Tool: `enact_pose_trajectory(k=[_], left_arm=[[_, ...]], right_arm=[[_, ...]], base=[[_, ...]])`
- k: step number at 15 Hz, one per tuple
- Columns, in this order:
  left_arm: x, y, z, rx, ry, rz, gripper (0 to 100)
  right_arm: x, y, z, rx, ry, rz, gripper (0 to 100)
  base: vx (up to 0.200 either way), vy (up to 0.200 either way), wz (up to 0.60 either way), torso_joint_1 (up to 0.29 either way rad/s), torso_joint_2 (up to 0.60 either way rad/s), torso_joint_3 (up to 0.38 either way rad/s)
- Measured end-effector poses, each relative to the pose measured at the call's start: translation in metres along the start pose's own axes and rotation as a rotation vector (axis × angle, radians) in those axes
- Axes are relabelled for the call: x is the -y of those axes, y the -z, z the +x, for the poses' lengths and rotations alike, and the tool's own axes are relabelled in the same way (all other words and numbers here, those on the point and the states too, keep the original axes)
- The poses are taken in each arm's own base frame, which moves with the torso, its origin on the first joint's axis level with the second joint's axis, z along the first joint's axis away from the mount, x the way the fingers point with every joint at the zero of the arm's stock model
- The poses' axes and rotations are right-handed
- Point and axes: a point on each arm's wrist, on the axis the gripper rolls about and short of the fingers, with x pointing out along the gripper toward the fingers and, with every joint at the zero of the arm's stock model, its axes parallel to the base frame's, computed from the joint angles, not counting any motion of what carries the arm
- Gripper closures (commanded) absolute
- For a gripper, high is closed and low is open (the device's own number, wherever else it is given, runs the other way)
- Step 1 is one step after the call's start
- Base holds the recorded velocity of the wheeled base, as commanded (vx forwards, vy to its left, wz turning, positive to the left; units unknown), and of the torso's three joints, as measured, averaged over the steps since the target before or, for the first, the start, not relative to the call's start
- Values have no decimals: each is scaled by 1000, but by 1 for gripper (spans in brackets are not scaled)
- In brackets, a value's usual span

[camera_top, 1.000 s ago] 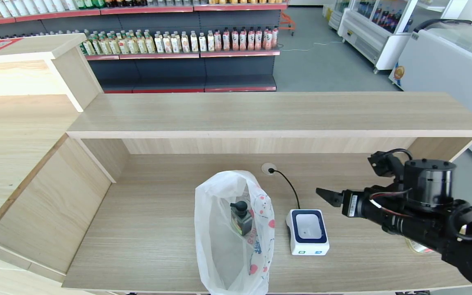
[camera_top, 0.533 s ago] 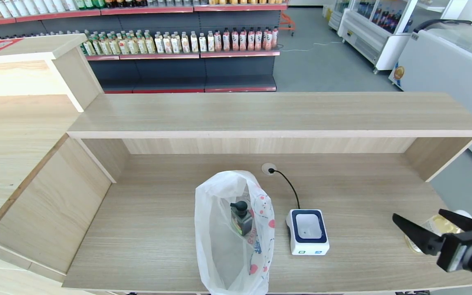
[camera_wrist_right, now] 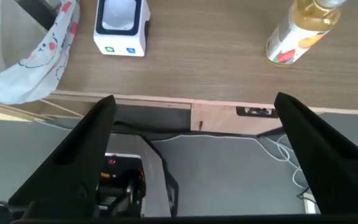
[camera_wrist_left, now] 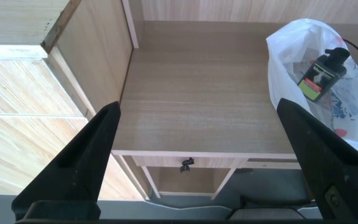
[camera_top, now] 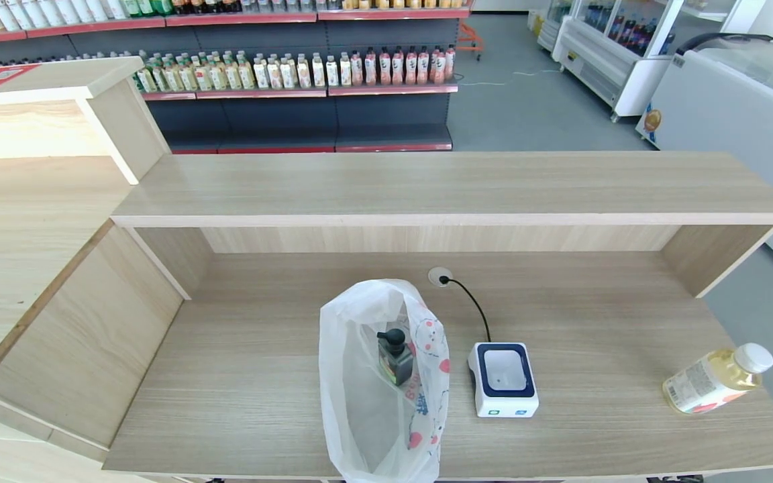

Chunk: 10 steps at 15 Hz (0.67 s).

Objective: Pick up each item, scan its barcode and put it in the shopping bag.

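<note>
Bottle point(camera_top: 718, 379) of yellow liquid is shown standing at the right end of the counter point(camera_top: 594, 315), well apart from the scanner point(camera_top: 504, 379) and the shopping bag point(camera_top: 359, 402) beside it, while the left gripper point(camera_wrist_left: 199, 104) and right gripper point(camera_wrist_right: 194, 98) are seen released, spread wide
</note>
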Motion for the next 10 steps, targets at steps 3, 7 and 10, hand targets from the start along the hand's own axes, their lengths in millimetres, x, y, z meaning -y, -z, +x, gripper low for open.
enact_pose_trajectory(k=[3, 7, 10], left_arm=[[0, 0, 0, 0, 0, 0, 0], [0, 0, 0, 0, 0, 0, 0], [0, 0, 0, 0, 0, 0, 0]], right_arm=[[2, -2, -13, 93, 28, 24, 0], [3, -2, -16, 143, 25, 30, 0], [0, -16, -18, 219, 30, 47, 0]], base=[[0, 0, 0, 0, 0, 0], [0, 0, 0, 0, 0, 0], [0, 0, 0, 0, 0, 0]])
